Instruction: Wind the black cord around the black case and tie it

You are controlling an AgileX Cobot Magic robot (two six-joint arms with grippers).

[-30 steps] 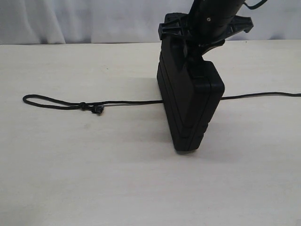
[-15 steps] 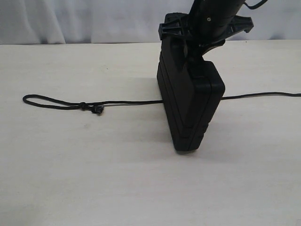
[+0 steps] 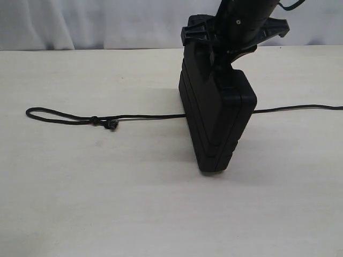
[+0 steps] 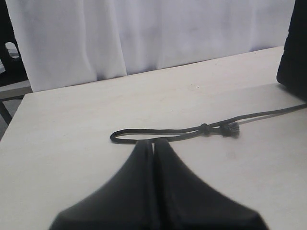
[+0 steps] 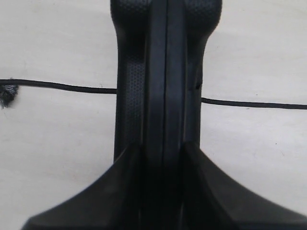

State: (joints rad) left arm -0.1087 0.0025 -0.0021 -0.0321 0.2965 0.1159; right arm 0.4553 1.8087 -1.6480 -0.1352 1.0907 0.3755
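Note:
The black case (image 3: 217, 120) stands on edge in the middle of the table, tilted slightly. My right gripper (image 3: 222, 59) is shut on its upper edge; in the right wrist view the case (image 5: 165, 72) runs between both fingers (image 5: 125, 191). The black cord (image 3: 69, 118) lies flat across the table, passing under or behind the case, with its loop at the far left, a knot (image 3: 94, 120) and a frayed end (image 3: 111, 125); it continues right (image 3: 295, 108). My left gripper (image 4: 153, 143) is shut and empty, hovering short of the cord's loop (image 4: 144, 135).
A white curtain (image 3: 80, 24) hangs behind the table's far edge. A dark stand leg (image 4: 7, 52) shows beyond the table corner in the left wrist view. The pale tabletop (image 3: 134, 203) extends toward the front.

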